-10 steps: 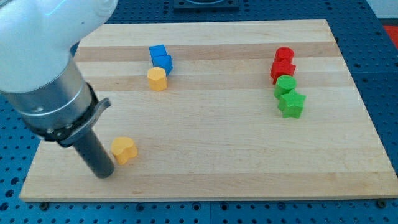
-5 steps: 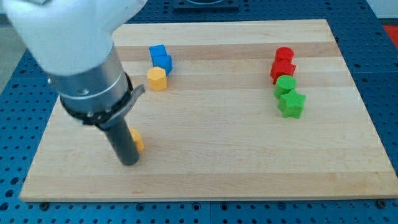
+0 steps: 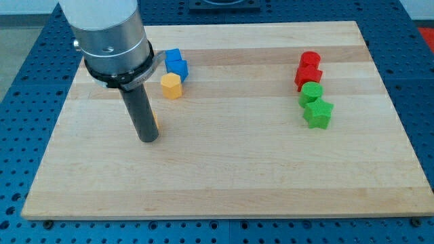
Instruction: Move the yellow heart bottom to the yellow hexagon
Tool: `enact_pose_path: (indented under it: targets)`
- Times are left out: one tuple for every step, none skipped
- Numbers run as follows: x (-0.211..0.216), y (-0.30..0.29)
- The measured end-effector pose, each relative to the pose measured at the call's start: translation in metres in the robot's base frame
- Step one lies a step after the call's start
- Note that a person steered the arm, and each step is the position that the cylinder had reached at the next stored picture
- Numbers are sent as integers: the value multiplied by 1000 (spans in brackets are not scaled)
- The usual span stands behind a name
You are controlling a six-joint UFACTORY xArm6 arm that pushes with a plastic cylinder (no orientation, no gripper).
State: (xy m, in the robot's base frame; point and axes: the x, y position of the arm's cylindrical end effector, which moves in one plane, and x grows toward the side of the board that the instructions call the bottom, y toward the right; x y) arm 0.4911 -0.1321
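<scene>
My tip [image 3: 148,137] rests on the board left of centre. The yellow heart [image 3: 155,122] is almost wholly hidden behind the rod; only a thin yellow sliver shows at the rod's right edge, touching it. The yellow hexagon [image 3: 171,86] stands above and a little right of the tip, apart from the heart. Two blue blocks [image 3: 175,62] sit right above the hexagon, touching it.
Two red blocks [image 3: 308,70] are stacked in a column at the view's right, with a green round block [image 3: 311,93] and a green star [image 3: 317,113] just below them. The wooden board [image 3: 271,176] lies on a blue perforated table.
My tip has moved up and to the right, pushing the yellow heart up the board toward the yellow hexagon. The rod now hides most of the heart.
</scene>
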Motion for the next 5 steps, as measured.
enact_pose_path:
  targets:
    - [0, 0]
    - [1, 0]
    - [-8, 4]
    - [-10, 9]
    - [16, 2]
